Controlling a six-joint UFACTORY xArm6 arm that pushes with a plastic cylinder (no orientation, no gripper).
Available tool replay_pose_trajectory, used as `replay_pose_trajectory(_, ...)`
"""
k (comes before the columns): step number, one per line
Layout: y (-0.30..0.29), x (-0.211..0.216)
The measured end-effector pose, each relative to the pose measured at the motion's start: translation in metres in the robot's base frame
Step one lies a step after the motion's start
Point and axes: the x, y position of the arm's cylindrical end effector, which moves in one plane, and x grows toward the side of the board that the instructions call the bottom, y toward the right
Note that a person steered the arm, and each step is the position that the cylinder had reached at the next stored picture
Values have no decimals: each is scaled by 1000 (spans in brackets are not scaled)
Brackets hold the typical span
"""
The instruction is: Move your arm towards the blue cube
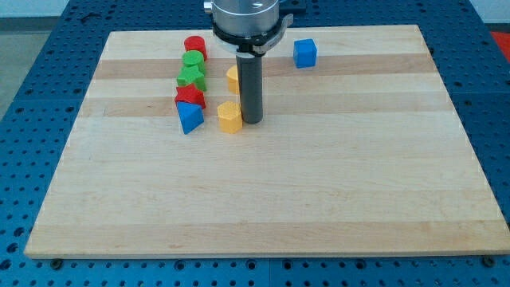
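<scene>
The near half of the wooden tabletop (263, 207) lies bare. Farther back, my tip (253, 121) stands on the wood just right of a yellow block (229, 116), nearly touching it. Left of that sits a blue wedge (189, 118), with a red block (190, 97) behind it, then a green star (191, 77), a green block (194, 60) and a red cylinder (195, 45) in a column. Another yellow block (233, 78) peeks out behind my rod. I have no jaws. The blue cube (304, 53) sits far back, up and right of my tip, well apart, with no long axis, one face toward the view's bottom.
</scene>
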Motion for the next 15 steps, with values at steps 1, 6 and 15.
replay_pose_trajectory(1, -5, 3)
replay_pose_trajectory(6, 197, -118)
replay_pose_trajectory(15, 165, -183)
